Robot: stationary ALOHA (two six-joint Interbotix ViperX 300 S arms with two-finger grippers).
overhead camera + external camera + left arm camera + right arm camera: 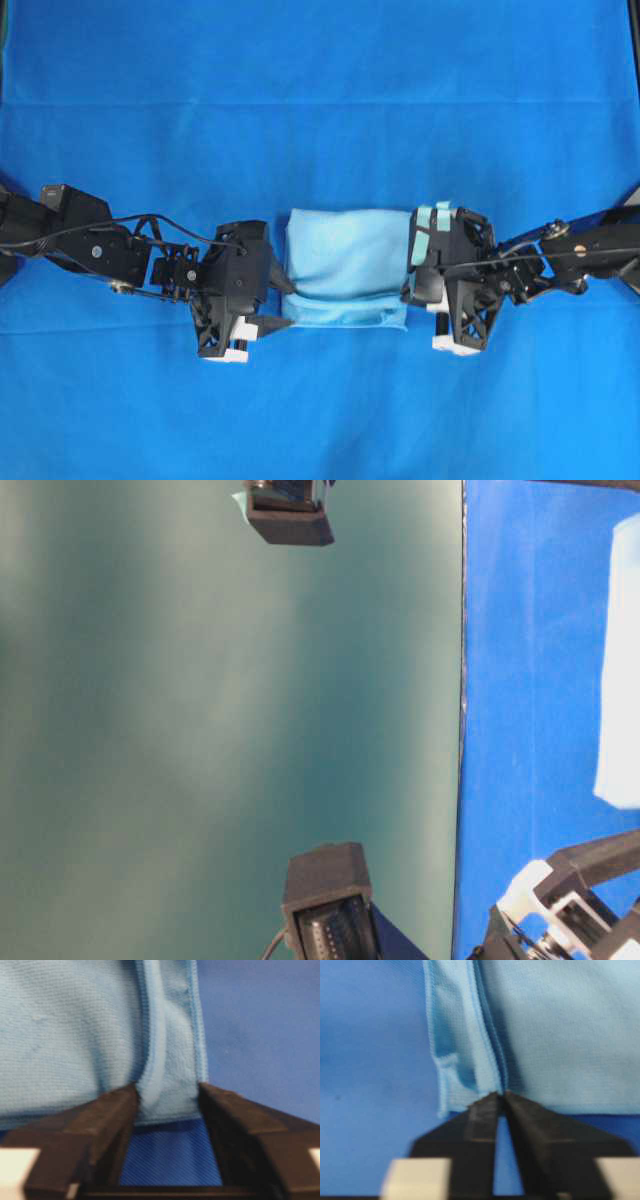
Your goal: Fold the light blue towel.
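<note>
The light blue towel (348,265) is seen folded into a compact rectangle between the two end effectors on the blue-sheeted tabletop (320,90), a stitched flap lying along its near edge. The left end effector (167,1091) is spread apart, straddling that flap's end. The right end effector (501,1094) is pinched nearly shut at the towel's edge seam.

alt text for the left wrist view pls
The left gripper has its black jaws open around a corner strip of the folded pale sky-blue microfibre towel, whose stitched edges run up the frame. The royal-blue table sheet fills the right side.
</note>
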